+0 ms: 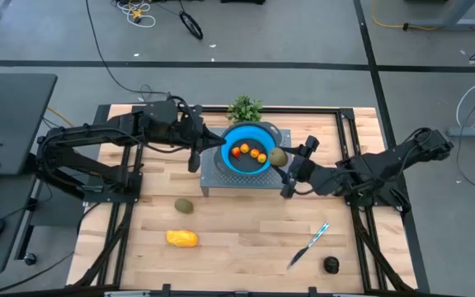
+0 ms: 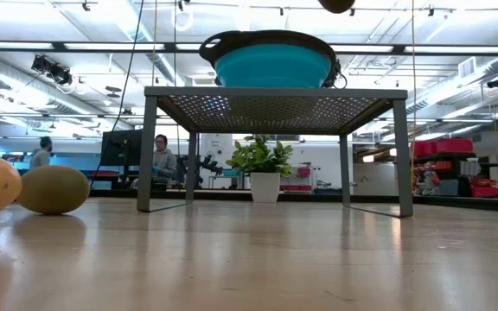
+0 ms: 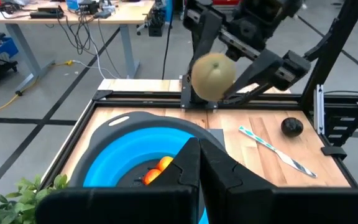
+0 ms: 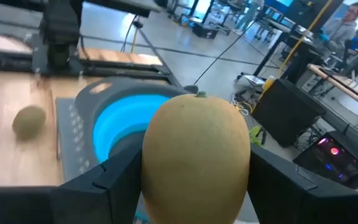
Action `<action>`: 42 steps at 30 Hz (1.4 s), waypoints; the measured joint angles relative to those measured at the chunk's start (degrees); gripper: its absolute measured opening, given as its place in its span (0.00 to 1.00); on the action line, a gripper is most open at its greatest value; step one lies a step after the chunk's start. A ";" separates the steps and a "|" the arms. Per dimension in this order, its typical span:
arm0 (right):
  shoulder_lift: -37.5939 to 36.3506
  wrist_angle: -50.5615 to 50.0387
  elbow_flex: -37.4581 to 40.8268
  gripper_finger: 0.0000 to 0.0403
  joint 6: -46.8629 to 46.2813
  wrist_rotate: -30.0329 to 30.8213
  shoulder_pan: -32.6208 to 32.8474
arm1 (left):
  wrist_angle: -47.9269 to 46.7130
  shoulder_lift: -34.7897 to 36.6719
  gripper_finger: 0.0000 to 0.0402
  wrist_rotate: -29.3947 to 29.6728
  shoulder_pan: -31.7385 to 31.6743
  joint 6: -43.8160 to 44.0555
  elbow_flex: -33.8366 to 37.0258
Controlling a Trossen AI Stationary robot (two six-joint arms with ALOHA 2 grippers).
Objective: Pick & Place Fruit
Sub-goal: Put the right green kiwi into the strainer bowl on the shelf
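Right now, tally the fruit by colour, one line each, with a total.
Small orange rounds in the blue bowl: 4
Olive-brown ovals: 2, one on the table, one in the right gripper at the bowl's rim
Yellow-orange oblong: 1
Near-black round: 1
Total: 8

Both grippers crowd the bowl point(image 1: 248, 148): the left gripper point(image 1: 195, 157) at its left rim, the right gripper point(image 1: 289, 171) at its right rim, clamping an oval point(image 1: 278, 157). You have open table point(image 1: 246, 239) along the front edge, between the mango point(image 1: 181, 238) and the knife point(image 1: 308, 246).
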State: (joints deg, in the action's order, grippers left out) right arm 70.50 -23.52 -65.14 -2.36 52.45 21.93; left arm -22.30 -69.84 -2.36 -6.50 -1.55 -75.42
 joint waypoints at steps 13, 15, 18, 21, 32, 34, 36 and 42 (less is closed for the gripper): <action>0.53 3.35 0.44 0.62 0.10 -0.38 -3.17 | -0.57 -0.07 0.01 -0.21 -0.01 0.49 0.02; 0.81 5.19 0.44 0.62 -1.94 -0.53 -3.65 | -0.54 -0.07 0.01 -0.21 -0.02 0.44 0.02; 1.15 6.49 0.46 0.62 -3.55 -1.07 -4.64 | -0.53 -0.07 0.01 -0.16 -0.02 0.01 0.02; 1.33 7.41 0.52 0.62 -4.76 -3.89 -5.90 | -0.50 -0.07 0.01 -0.12 -0.02 -0.22 0.02; 1.46 14.50 0.52 0.62 -3.73 -27.10 -11.18 | -0.49 -0.07 0.01 -0.03 -0.02 -0.65 0.02; 1.46 15.04 0.52 0.62 -3.60 -27.11 -11.85 | -0.49 -0.09 0.01 -0.02 -0.02 -0.68 0.02; 1.46 15.02 0.52 0.62 -2.71 -27.24 -12.60 | -0.49 -0.09 0.01 -0.03 -0.02 -0.68 0.02; 1.45 15.01 0.52 0.62 3.10 -27.26 -16.19 | -0.49 -0.11 0.01 -0.03 -0.02 -0.71 0.04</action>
State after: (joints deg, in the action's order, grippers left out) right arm 71.95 -8.51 -64.62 0.74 25.19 5.74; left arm -22.79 -69.95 -2.39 -6.52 -2.26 -75.37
